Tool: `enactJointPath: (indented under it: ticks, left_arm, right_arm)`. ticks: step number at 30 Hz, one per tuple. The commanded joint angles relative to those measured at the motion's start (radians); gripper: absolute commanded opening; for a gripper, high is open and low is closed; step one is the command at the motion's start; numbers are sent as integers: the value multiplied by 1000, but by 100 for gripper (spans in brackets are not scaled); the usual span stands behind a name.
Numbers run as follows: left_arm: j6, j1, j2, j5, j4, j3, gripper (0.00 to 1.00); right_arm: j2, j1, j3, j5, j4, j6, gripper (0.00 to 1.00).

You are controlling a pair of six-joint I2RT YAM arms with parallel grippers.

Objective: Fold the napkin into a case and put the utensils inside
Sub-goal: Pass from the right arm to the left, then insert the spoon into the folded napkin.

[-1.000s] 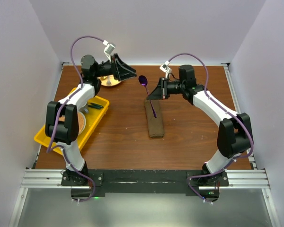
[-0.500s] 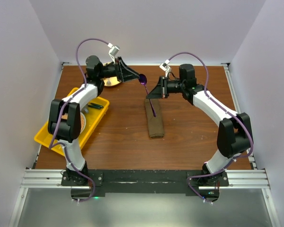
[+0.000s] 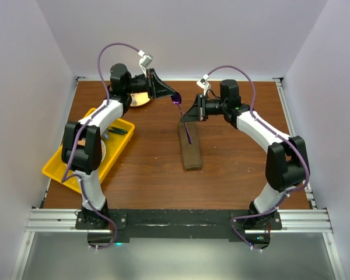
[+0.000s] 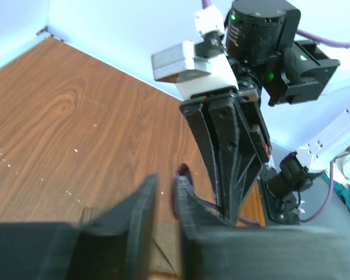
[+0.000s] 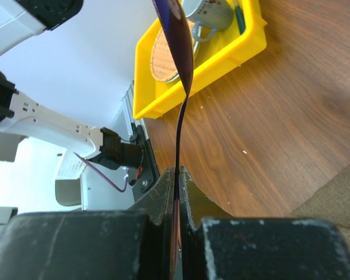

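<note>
- Fingers (image 3: 190, 115) of the right gripper (image 3: 184, 119) are pinching the spoon (image 3: 176, 100) by its thin handle in the overhead view, with the bowl pointing at the table's far edge. I judge this hold is either offering the bowl end to the other arm or steering the handle into the pouch.
- The left gripper (image 3: 171, 95) is reaching in from the far-left corner, its tips right at the bowl.
- The case (image 3: 191, 153) is lying near the middle of the table (image 3: 146, 169), running far to near. The handle's lower end is lying over its far end, and I cannot tell whether it is inside.
- A yellow tray (image 3: 53, 169) is sitting at the left edge, holding a dark-green utensil (image 3: 120, 131) that is probably waiting its turn.
- In the left wrist view, the left fingers (image 4: 141, 216) are standing narrow with a slim gap showing. A sliver of purple bowl is peeking just past the tips — whether they are gripping it, I cannot tell.
- In the right wrist view, the handle is sitting clamped tight between the right fingers (image 5: 158, 195). The tray beyond is carrying a mug (image 5: 213, 11) and a woven mat (image 5: 162, 63).
- No brand or label is reading clearly anywhere — a white slip (image 5: 70, 166) by the left arm's base is showing print too small to make out.
</note>
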Motion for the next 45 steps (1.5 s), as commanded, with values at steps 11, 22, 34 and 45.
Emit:
enactJointPath:
  ticks: [11, 22, 34, 45]
  left_arm:
    - [216, -2, 153, 38, -270, 224, 0]
    - [367, 4, 367, 7, -453, 380, 0]
    - [695, 2, 470, -83, -749, 518, 0]
    - [730, -8, 489, -77, -741, 519, 0]
  right_arm:
    - [50, -78, 102, 8, -124, -74, 57]
    - [146, -150, 168, 143, -429, -350, 61]
    - [219, -149, 231, 162, -579, -492, 51]
    - [261, -149, 252, 159, -586, -493, 49]
